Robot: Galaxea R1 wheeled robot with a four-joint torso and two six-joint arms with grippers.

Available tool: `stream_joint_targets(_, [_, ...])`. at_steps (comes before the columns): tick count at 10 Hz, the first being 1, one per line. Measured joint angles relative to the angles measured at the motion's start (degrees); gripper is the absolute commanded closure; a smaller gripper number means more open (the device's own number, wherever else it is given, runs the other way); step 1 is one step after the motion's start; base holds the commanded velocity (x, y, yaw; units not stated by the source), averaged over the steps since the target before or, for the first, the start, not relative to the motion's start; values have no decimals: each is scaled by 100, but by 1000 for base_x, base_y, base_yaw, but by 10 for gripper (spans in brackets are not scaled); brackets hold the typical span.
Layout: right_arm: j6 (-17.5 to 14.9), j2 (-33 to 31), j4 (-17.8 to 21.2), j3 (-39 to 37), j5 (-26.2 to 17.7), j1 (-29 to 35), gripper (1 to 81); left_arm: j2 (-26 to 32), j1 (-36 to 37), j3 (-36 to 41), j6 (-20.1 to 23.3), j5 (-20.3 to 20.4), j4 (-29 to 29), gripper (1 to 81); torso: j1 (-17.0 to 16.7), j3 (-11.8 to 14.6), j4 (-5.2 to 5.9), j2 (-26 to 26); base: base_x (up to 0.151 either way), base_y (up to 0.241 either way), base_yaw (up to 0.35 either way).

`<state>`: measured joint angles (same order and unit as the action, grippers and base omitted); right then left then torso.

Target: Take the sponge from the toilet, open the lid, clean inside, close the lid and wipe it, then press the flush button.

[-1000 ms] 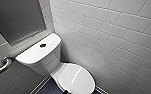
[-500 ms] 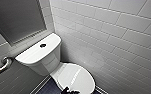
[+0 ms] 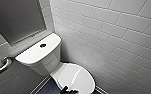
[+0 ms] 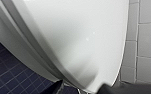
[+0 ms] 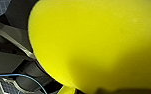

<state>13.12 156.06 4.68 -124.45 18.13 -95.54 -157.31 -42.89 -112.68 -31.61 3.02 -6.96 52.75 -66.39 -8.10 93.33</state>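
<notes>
The white toilet [image 3: 44,62] stands in the corner with its oval lid [image 3: 76,77] down. The dark round flush button [image 3: 43,45] sits on the flat tank top. My left gripper [image 3: 67,90] is at the lid's front edge. In the left wrist view it [image 4: 83,88] stands open, with dark fingertips [image 4: 58,87] to either side just before the glossy lid [image 4: 78,37]. The bright yellow sponge [image 5: 98,42] looms large and close in the right wrist view, with my right gripper [image 5: 101,90] shut on it.
White tiled wall [image 3: 111,37] runs close along the toilet's right side. A metal grab bar [image 3: 2,66] is on the left wall, under a dark framed panel [image 3: 16,20]. Dark blue floor tiles [image 4: 6,72] lie beside the bowl.
My left gripper has come into the head view at the lid's front edge. The toilet and lid have not moved.
</notes>
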Motion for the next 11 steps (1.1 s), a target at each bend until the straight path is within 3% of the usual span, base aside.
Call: stream_joint_targets(11, [0, 16, 2, 15, -13, 15, 811, -107, 96, -212, -328, -221, -37, 10, 0, 0, 0, 0, 0, 0, 0])
